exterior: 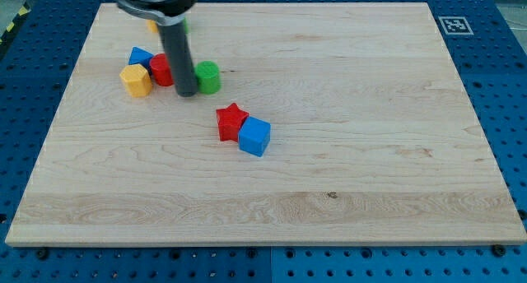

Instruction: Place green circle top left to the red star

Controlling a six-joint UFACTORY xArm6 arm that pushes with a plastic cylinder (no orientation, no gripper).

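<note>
Starting at the view's left, a yellow block [136, 80], probably a hexagon, lies on the wooden tabletop [346, 151], with a blue block [140, 56] just above it that looks like a triangle. Next comes a red block [160, 69]; the rod covers its right part, so I cannot tell its shape. My tip [187, 95] rests on the tabletop between this red block and the green circle [208, 76], touching or almost touching the circle's left side. I judge it stands there in order to push the circle toward the view's right and bottom, closer to the star. The green circle is now up and to the left of the red star [231, 121], but near rather than just beside it. A blue cube [254, 136] touches the star at its lower right. This arm carries no jaws, so there is no released or clenched state to report. Near the view's top, under the arm's dark body, small pieces of yellow and green appear; they are mostly hidden, and I cannot say what they are.
</note>
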